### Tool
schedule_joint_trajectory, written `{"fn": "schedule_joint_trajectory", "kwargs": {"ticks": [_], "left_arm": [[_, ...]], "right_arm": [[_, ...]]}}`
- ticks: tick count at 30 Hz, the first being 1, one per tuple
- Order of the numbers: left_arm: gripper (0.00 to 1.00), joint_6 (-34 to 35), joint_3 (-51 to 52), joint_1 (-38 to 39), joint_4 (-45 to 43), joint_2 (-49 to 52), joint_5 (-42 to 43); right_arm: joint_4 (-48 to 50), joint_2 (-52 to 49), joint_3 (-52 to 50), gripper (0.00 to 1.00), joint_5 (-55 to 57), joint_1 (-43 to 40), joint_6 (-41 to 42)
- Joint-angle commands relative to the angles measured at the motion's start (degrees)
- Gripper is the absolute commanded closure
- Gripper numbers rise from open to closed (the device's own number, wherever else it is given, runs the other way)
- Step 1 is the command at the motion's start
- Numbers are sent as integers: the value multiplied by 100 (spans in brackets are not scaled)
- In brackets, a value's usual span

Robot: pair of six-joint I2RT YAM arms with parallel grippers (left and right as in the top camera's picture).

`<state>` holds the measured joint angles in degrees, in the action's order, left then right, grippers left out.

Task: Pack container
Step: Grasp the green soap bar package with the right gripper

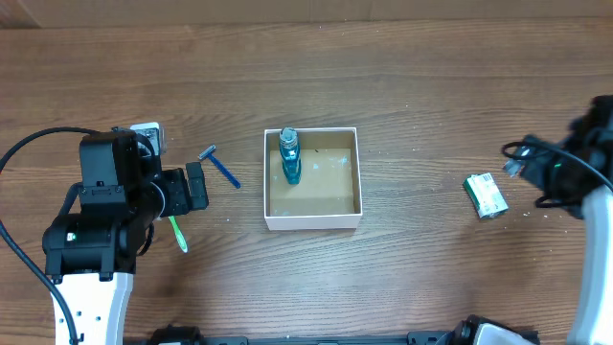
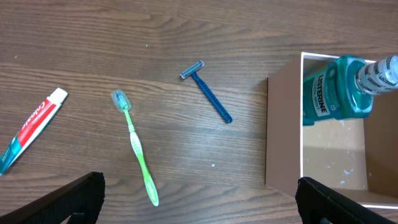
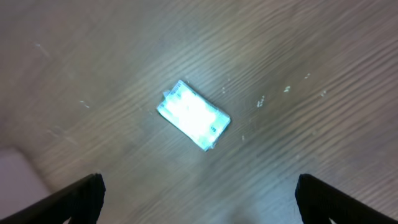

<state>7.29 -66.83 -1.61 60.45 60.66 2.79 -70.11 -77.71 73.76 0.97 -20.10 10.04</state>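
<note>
We see the shallow square white-walled box with brown cardboard floor (image 1: 326, 192) mid-way across the wooden surface (image 1: 431, 86), 3 o'clock from the left hand (image 2: 199, 208) and 9 o'clock from the right hand (image 3: 199, 202). A teal plastic mouthwash bottle (image 1: 290, 159) stands at its 10 o'clock corner, which we judge leaves room. Both hands gape wide and empty, above the green plastic toothbrush (image 2: 138, 149) and the small green-and-white packet (image 3: 193, 116), likely next picks.

- Looks like a robot lab bench: a wood-grain table (image 1: 402, 77), with the cabled left arm (image 1: 101, 206) and right arm (image 1: 579, 168) flanking the container (image 1: 312, 221).
- Toiletries are laid out left of the container: razor (image 1: 220, 168), toothbrush (image 1: 178, 233), toothpaste (image 2: 31, 127).
</note>
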Motion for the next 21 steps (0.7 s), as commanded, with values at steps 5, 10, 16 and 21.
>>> {"fn": "schedule_joint_trajectory", "kwargs": {"ticks": [5, 10, 16, 21], "left_arm": [[0, -90, -116, 13, -13, 9, -42], [0, -87, -116, 13, -35, 9, -42], [0, -90, -116, 13, -61, 9, -44], [0, -90, -116, 13, -68, 9, -44]], "right_arm": [[964, -1537, -822, 0, -151, 20, -1165], [1447, -2240, -822, 0, -424, 22, -1453], [1703, -2634, -824, 0, -411, 22, -1502], [1893, -2647, -824, 0, -549, 22, -1510]]}}
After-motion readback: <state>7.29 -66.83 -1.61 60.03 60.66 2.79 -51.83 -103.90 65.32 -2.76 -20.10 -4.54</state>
